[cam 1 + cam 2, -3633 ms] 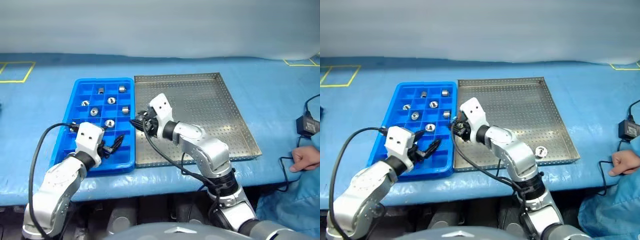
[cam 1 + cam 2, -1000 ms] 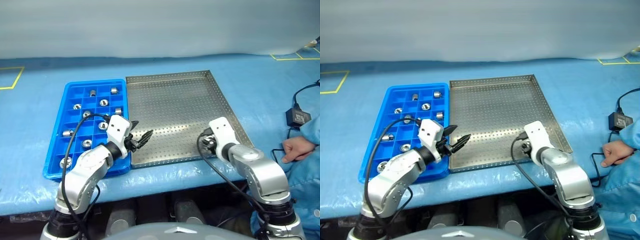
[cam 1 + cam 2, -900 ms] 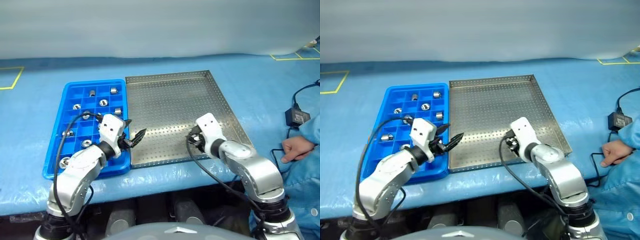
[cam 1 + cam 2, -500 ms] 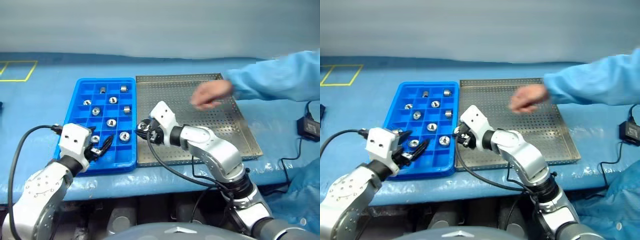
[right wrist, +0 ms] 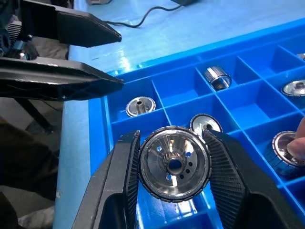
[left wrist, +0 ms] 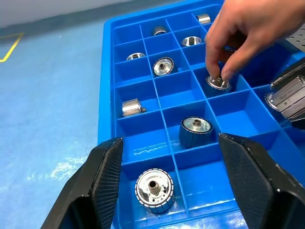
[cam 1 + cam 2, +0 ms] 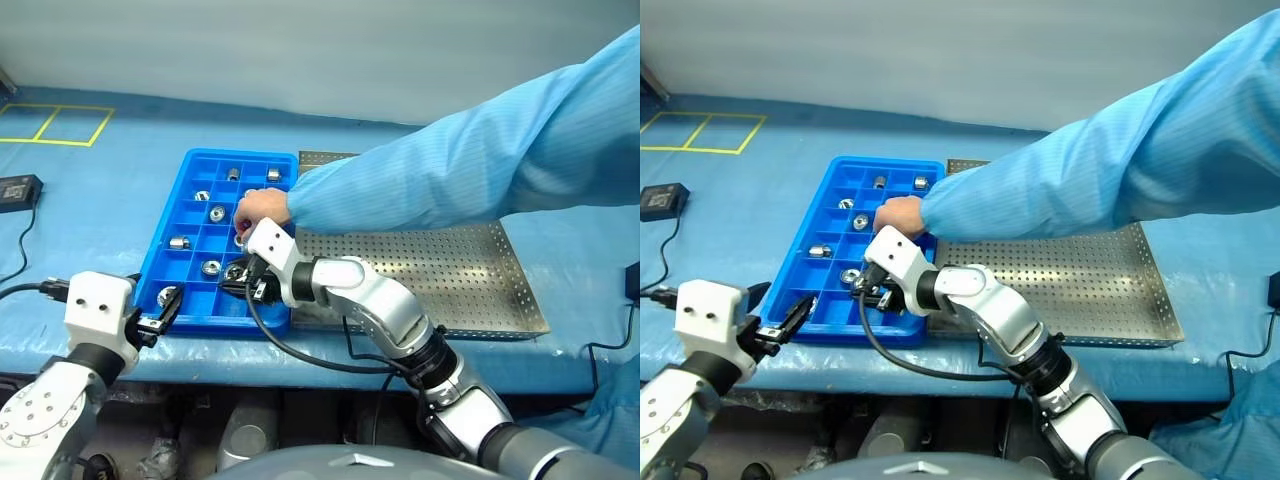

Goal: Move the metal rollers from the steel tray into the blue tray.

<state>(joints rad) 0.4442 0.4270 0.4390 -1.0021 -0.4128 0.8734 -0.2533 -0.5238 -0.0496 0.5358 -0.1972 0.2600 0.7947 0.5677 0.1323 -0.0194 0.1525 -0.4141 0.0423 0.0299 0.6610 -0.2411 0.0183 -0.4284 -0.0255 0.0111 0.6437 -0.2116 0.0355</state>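
Observation:
The blue tray (image 7: 160,250) lies left of the steel tray (image 7: 450,270) and holds several metal rollers (image 7: 211,267) in its compartments. My right gripper (image 5: 171,139) hovers over the blue tray's near compartments, shut on one metal roller (image 5: 174,164), held end-on. At the tray's near-left corner my left gripper (image 7: 155,318) stands open, with nothing between its fingers (image 6: 102,181); a roller (image 6: 153,190) sits in the compartment beneath. A person's hand (image 7: 262,208) pinches another roller (image 6: 218,82) in the blue tray.
The person's blue sleeve (image 7: 450,170) stretches across the far part of the steel tray. A black device (image 7: 15,188) with a cable lies on the blue table cover at the far left. Yellow tape marks (image 7: 60,125) show beyond it.
The camera has swung left. A person's arm has reached across the steel tray into the blue tray. My right gripper carried its roller left over the blue tray; my left gripper drew back to the left.

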